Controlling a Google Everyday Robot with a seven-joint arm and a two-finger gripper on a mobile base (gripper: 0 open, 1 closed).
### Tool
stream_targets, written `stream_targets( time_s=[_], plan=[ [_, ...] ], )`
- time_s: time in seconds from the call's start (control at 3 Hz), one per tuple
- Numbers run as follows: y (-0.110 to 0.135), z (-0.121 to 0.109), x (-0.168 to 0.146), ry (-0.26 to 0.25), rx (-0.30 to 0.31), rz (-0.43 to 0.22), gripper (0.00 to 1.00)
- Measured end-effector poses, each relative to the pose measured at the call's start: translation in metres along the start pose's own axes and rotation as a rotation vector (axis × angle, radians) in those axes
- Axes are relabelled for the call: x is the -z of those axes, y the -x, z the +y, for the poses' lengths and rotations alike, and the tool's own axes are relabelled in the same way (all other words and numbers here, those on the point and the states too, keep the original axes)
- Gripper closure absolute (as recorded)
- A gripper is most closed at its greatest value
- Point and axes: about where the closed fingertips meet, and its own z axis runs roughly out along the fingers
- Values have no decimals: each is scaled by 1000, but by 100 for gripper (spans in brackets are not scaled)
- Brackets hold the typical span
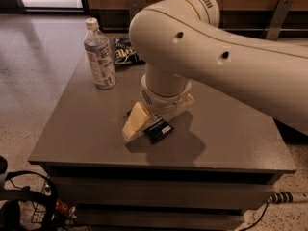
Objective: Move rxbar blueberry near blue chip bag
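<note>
The rxbar blueberry (159, 128), a small dark navy wrapper with white text, lies flat near the middle of the grey table (231, 138). Part of it is hidden under my gripper (137, 125), which has come down onto its left end and reaches the tabletop. The blue chip bag (125, 53), wrinkly blue and white, lies at the table's far edge, partly hidden behind my arm. It is well apart from the bar.
A clear plastic water bottle (99, 54) with a white cap stands upright at the far left of the table, beside the chip bag. My large white arm (216, 57) spans the right half of the view. Cables and black gear (24, 206) lie on the floor at the lower left.
</note>
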Motion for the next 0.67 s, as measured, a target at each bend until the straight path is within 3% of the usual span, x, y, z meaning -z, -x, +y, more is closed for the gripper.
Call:
stream_targets(
  time_s=[0.67],
  plan=[
    [5,29,-20,85,66,38,0]
  ],
)
